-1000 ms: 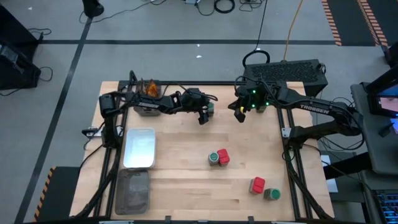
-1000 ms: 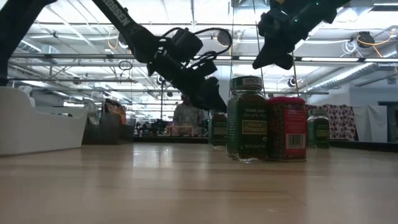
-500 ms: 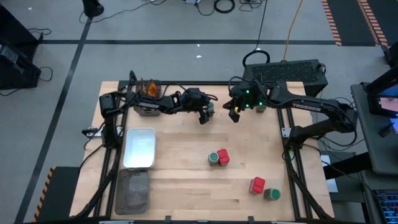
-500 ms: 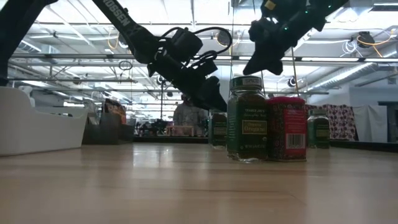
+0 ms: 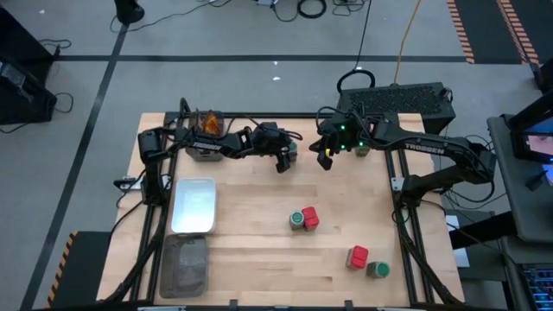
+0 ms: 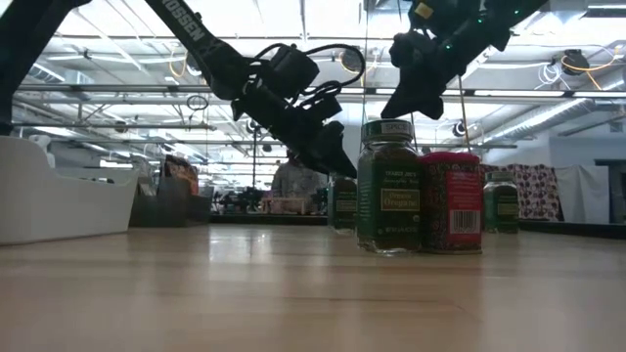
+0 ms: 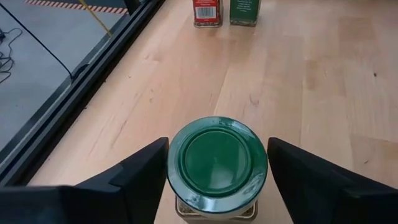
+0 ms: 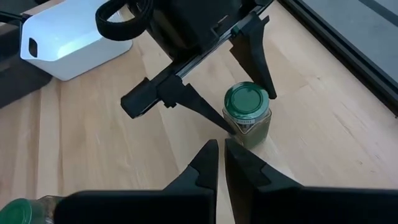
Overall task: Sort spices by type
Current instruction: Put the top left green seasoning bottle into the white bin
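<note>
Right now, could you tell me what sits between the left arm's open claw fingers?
A square glass jar with a green lid stands upright on the wooden table, between the left claw's open fingers, which flank it without visibly touching. Its label and contents are hidden beneath the lid.

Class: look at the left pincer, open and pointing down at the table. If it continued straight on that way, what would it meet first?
Probably the green-lidded jar: it already sits between the left pincer fingers, with wood table beneath.
</note>
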`<act>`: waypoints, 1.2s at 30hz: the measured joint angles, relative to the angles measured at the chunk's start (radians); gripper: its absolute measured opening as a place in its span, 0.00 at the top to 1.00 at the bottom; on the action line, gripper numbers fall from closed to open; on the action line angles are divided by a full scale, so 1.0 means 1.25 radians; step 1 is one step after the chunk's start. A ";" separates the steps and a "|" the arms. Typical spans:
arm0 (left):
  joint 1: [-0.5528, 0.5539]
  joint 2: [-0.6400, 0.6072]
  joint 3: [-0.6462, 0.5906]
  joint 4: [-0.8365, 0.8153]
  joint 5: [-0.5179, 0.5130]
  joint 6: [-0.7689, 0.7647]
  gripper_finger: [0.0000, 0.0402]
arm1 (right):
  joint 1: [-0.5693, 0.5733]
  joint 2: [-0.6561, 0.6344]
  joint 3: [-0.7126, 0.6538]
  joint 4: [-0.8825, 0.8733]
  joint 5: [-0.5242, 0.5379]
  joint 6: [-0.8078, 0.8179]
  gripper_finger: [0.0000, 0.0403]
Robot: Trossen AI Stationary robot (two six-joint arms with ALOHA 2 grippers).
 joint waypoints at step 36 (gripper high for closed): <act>-0.017 -0.424 -0.001 -0.406 -0.026 -0.105 0.47 | 0.000 0.000 0.000 0.040 -0.013 0.000 0.98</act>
